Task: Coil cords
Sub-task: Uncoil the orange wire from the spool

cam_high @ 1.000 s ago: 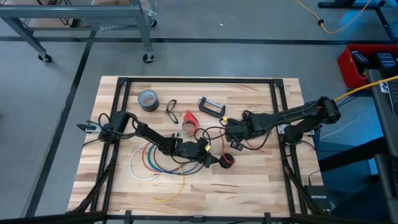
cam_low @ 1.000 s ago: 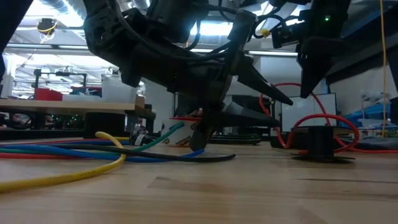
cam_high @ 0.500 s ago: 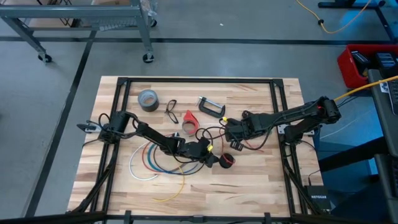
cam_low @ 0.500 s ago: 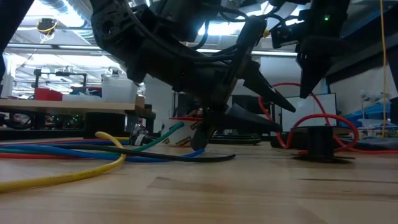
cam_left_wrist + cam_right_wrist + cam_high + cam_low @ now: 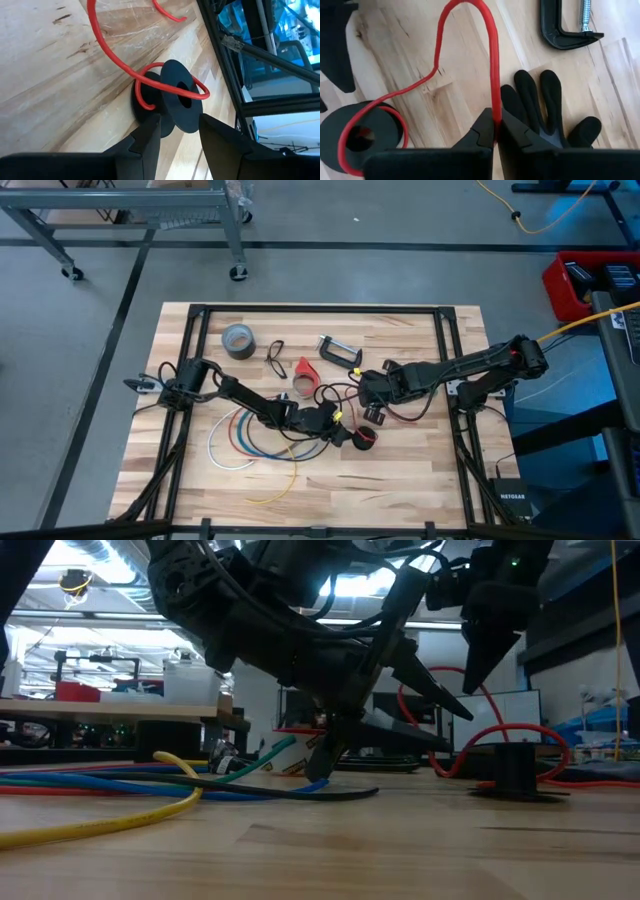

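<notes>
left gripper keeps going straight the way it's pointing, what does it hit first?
Most likely the small black round spool. In the left wrist view it sits just past the open left gripper, its near flange in line with the gap, the thin red wire looped round it. The remaining gap is unclear.

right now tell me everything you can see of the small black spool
The small black round spool looks like matte plastic: two flat flanges around a hollow core, lying on the wooden table near its middle. The thin red wire loops loosely around its core, not yet wound tight. The left pincer is open, its fingers either side of one flange. The right pincer, beside the spool, is shut on the wire, holding it up off the spool.
</notes>
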Motion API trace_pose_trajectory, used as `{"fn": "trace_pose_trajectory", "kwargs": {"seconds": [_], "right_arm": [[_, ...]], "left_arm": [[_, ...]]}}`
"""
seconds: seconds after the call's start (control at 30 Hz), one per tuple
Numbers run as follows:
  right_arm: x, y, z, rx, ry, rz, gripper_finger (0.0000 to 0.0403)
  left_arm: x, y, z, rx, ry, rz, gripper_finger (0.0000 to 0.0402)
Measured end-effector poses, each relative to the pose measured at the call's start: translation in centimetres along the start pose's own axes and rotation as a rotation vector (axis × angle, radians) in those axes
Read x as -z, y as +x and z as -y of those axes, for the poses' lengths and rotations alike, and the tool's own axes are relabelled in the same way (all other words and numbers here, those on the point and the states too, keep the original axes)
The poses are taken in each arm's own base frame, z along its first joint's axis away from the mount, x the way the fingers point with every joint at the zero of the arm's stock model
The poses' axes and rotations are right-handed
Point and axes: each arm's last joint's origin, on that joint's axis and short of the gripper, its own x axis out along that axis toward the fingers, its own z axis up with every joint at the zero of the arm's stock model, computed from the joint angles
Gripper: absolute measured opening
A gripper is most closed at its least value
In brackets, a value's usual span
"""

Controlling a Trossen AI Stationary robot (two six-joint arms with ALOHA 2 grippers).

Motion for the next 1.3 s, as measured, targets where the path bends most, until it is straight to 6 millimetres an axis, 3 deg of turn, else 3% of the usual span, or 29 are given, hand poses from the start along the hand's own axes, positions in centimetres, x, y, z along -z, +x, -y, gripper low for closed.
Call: {"fn": "trace_pose_trajectory", "kwargs": {"seconds": [0.1,0.47,0.73,1.1,1.3], "right_arm": [[0.0,0.0,0.0,-0.014,0.0,-0.006,0.001],[0.0,0.0,-0.1,-0.018,0.001,-0.007,0.001],[0.0,0.0,-0.1,-0.023,-0.002,-0.014,0.001],[0.1,0.0,-0.1,-0.046,-0.008,-0.032,0.001],[0.1,0.0,-0.1,-0.053,-0.008,-0.035,0.001]], "left_arm": [[0.4,0.1,0.2,0.0,0.0,-0.008,0.0127],[1.3,3.7,1.4,0.061,-0.007,-0.016,0.0127],[1.7,3.6,1.5,0.063,0.0,-0.055,0.0127],[2.3,3.5,1.4,0.104,-0.03,-0.238,0.0127],[1.6,3.7,0.9,0.064,-0.032,-0.213,0.0127]]}}
